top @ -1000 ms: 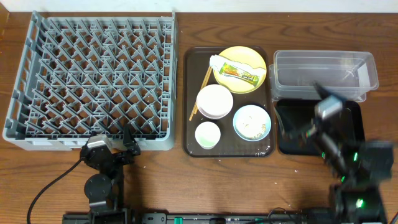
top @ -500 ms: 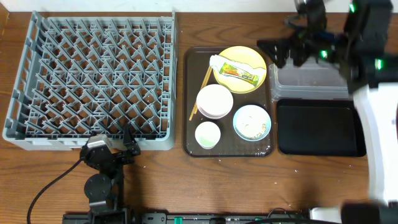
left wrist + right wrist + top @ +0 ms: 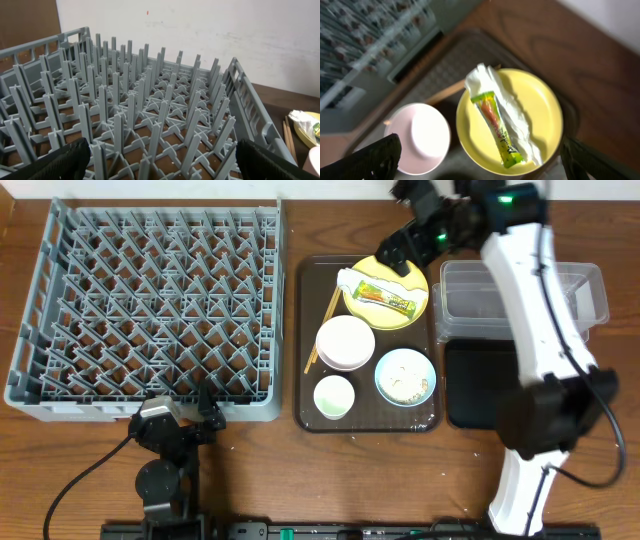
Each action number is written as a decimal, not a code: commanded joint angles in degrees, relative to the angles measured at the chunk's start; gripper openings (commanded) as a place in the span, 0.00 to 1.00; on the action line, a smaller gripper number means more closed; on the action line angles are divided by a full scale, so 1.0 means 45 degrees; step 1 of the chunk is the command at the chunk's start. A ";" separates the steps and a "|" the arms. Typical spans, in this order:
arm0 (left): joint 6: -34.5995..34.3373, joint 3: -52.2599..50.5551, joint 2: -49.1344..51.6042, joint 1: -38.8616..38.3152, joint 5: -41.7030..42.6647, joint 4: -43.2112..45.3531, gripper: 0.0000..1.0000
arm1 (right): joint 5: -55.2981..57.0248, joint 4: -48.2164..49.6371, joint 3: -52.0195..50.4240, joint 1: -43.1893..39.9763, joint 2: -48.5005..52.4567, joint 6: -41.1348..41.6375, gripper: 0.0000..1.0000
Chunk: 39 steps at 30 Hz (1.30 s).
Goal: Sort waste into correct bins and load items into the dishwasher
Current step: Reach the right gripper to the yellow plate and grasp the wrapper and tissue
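Observation:
The yellow plate (image 3: 386, 290) sits at the back of the brown serving tray (image 3: 305, 330) and carries the green-and-orange snack wrapper (image 3: 385, 298) and the white wrapper (image 3: 352, 278); both show in the right wrist view, snack wrapper (image 3: 496, 127), white wrapper (image 3: 512, 117), plate (image 3: 545, 110). My right gripper (image 3: 408, 246) hovers open above the plate's far edge. The white bowl (image 3: 345, 342), light-blue bowl (image 3: 405, 376) with rice scraps, small cup (image 3: 333, 396) and chopsticks (image 3: 322, 330) lie on the tray. My left gripper (image 3: 180, 420) is open at the grey dish rack (image 3: 150, 310).
The clear tub (image 3: 560, 300) stands at the back right with the black tray (image 3: 475, 395) in front of it, partly hidden by my right arm. The dish rack's pegs (image 3: 150, 110) fill the left wrist view.
My right arm has swung from the front right, over the black tray and tub, to above the yellow plate. The left arm has not moved.

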 commanded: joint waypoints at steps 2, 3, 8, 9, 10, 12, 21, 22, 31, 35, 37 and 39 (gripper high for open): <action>0.0170 -0.0228 -0.0010 0.0044 -0.0155 -0.0471 0.94 | -0.0253 0.0039 0.0228 0.0306 0.1273 -0.0432 0.99; 0.0170 -0.0228 -0.0010 0.0044 -0.0160 -0.0471 0.94 | -0.0277 0.0078 0.0228 0.0355 0.1540 -0.0758 0.99; 0.0170 -0.0228 -0.0010 0.0044 -0.0155 -0.0471 0.94 | 0.0981 0.0408 0.0228 0.0680 0.2832 -0.1632 0.91; 0.0170 -0.0228 -0.0010 0.0044 -0.0155 -0.0471 0.94 | 0.1350 0.0486 0.0228 0.0758 0.3050 -0.1632 0.89; 0.0170 -0.0228 -0.0010 0.0044 -0.0155 -0.0471 0.94 | 0.1783 0.0583 0.0228 0.0850 0.3293 -0.1632 0.89; 0.0170 -0.0228 -0.0010 0.0044 -0.0160 -0.0471 0.94 | 0.2506 0.0758 0.0228 0.1030 0.3677 -0.1632 0.88; 0.0170 -0.0228 -0.0010 0.0044 -0.0155 -0.0471 0.94 | 0.5251 0.1098 0.0228 0.1855 0.5037 -0.1598 0.84; 0.0170 -0.0228 -0.0010 0.0044 -0.0155 -0.0471 0.94 | 0.5411 0.1180 0.0228 0.1899 0.5178 -0.1472 0.84; 0.0170 -0.0228 -0.0010 0.0044 -0.0155 -0.0471 0.94 | 0.5493 0.1409 0.0223 0.1880 0.5377 -0.0976 0.77; 0.0170 -0.0228 -0.0010 0.0044 -0.0155 -0.0471 0.94 | 0.5489 0.1389 0.0223 0.1870 0.5377 -0.0447 0.27; 0.0170 -0.0228 -0.0010 0.0044 -0.0160 -0.0471 0.94 | 0.5484 0.1384 0.0223 0.1875 0.5377 -0.0199 0.08; 0.0170 -0.0228 -0.0010 0.0044 -0.0155 -0.0471 0.93 | 0.5489 0.1389 0.0223 0.1875 0.5372 0.0121 0.01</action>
